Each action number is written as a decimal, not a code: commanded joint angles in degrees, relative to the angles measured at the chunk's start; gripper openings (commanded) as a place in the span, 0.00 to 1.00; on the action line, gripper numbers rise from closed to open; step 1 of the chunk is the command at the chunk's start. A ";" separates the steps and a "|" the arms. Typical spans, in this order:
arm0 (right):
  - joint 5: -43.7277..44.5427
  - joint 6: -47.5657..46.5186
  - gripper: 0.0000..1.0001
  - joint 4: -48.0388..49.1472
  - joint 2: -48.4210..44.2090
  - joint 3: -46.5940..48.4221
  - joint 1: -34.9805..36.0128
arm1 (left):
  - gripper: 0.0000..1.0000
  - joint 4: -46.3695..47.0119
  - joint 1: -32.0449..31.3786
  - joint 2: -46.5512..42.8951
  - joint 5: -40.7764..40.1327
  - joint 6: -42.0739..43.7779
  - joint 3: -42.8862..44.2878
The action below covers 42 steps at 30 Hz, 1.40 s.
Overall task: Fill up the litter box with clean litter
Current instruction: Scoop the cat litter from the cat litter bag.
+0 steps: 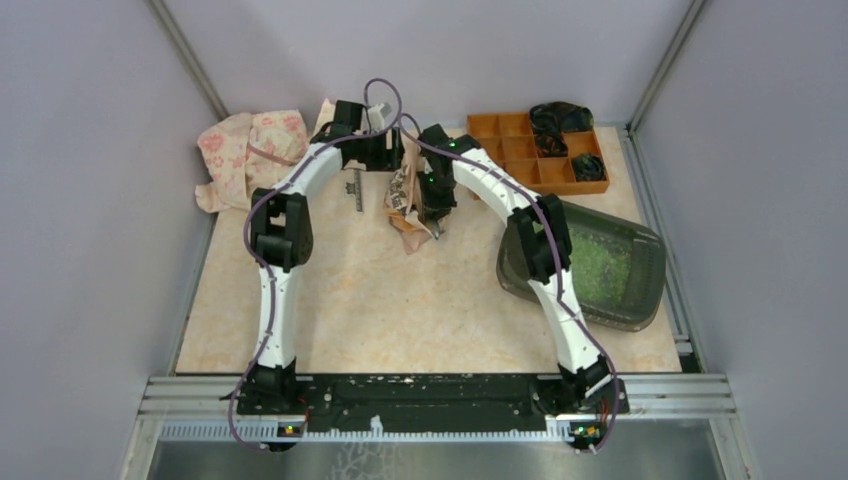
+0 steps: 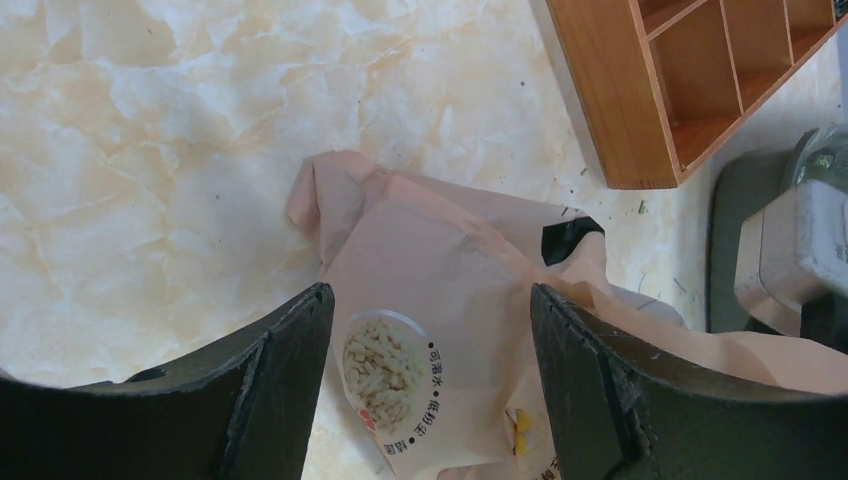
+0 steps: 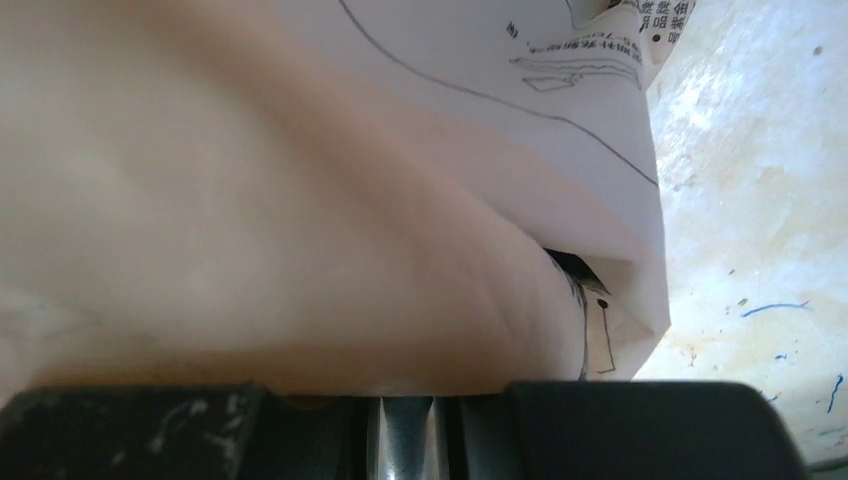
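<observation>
The litter box (image 1: 652,285) lies at the right of the table, and clean litter (image 1: 600,265) covers its floor. A crumpled pink printed bag (image 1: 403,212) stands mid-table behind the arms. My right gripper (image 1: 437,222) is shut on the bag's right edge. In the right wrist view the bag (image 3: 300,200) fills most of the frame above the fingers. My left gripper (image 1: 393,160) hovers just behind the bag, open. In the left wrist view the left gripper (image 2: 430,300) has its fingers apart above the bag (image 2: 440,260), not touching it.
An orange compartment tray (image 1: 515,150) with black items (image 1: 560,120) sits at the back right, close to the bag (image 2: 610,90). Pink patterned packaging (image 1: 250,150) lies at the back left. A thin dark tool (image 1: 355,190) lies beside the left arm. Side walls enclose the table.
</observation>
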 commanded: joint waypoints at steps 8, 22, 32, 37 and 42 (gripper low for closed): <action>17.26 0.28 0.00 24.08 -3.19 -9.26 0.76 | 0.78 -3.83 -2.07 -0.56 3.51 3.23 0.13; 23.23 -7.39 0.00 47.41 -30.41 -43.46 4.03 | 0.78 -7.91 -2.04 -3.56 -0.65 5.45 0.54; 24.64 -10.94 0.00 44.93 -37.96 -43.76 6.66 | 0.78 -9.59 -1.99 -6.84 -2.82 5.56 0.23; 24.78 -10.82 0.00 40.85 -41.26 -42.55 6.84 | 0.78 -10.06 -1.98 -7.83 -3.83 5.07 0.59; 26.86 -10.84 0.00 40.57 -45.74 -46.43 8.09 | 0.78 -10.15 -1.93 -8.29 -3.80 4.40 0.76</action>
